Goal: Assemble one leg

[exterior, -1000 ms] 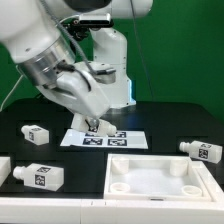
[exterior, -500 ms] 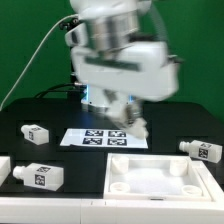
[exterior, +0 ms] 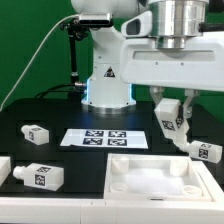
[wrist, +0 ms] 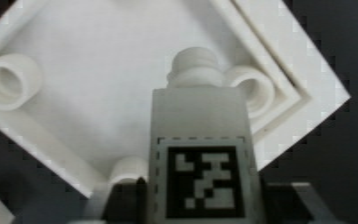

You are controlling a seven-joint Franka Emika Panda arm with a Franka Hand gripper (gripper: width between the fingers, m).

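My gripper [exterior: 170, 112] is shut on a white leg [exterior: 173, 128] with a black-and-white tag. It holds the leg tilted in the air above the far right part of the white tabletop piece [exterior: 120, 187]. In the wrist view the leg [wrist: 202, 120] sits between my fingers [wrist: 130, 200], its rounded peg end pointing down at the tabletop [wrist: 87, 130], close to a round corner socket [wrist: 250, 90]. Another socket [wrist: 5, 84] lies further off.
Loose legs lie on the black table: one at the exterior view's left [exterior: 38, 133], one at the front left [exterior: 40, 177], one at the right [exterior: 206, 151]. The marker board [exterior: 105, 138] lies behind the tabletop. The robot base [exterior: 108, 85] stands at the back.
The arm has swung from over the marker board towards the exterior view's right and risen. The gripper with the leg now hangs over the tabletop's far right part.
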